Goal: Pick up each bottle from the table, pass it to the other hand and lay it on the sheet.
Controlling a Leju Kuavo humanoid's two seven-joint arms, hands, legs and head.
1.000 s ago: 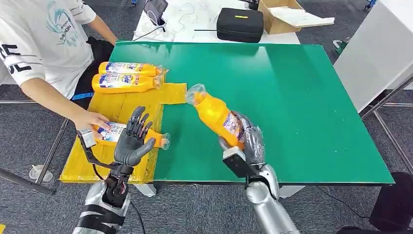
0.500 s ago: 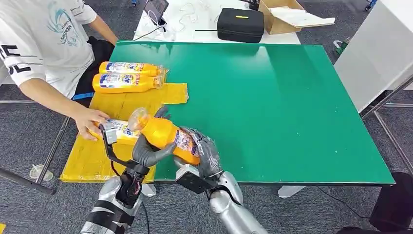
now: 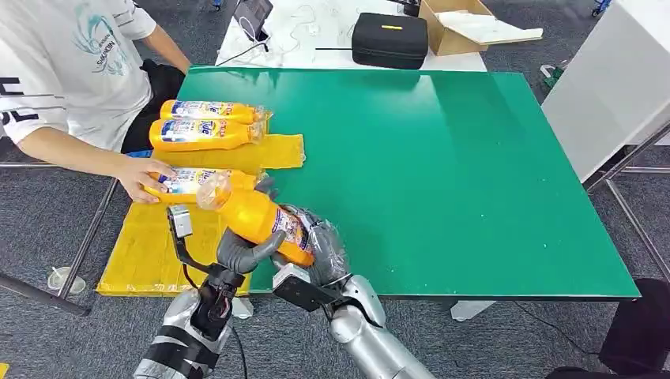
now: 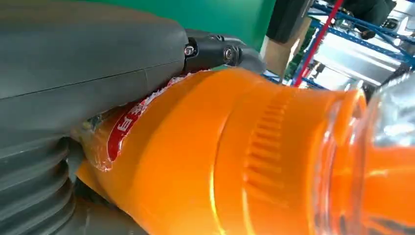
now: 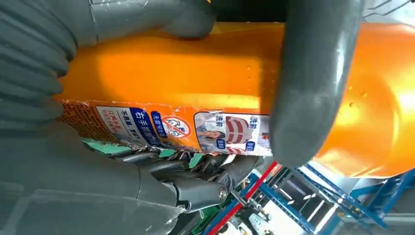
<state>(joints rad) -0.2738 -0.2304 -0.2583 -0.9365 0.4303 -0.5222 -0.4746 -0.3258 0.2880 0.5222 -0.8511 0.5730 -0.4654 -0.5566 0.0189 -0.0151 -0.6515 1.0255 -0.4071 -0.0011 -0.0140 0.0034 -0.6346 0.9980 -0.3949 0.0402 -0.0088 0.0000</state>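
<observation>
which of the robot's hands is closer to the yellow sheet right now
Left. The left hand cradles the orange bottle just above the yellow sheet's edge; the right hand grips the bottle's base over the green table.

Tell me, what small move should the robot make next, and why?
Probably loosen the right hand, since both hands now hold the bottle: the left hand cups it from below, over the edge of the yellow sheet where it belongs.
</observation>
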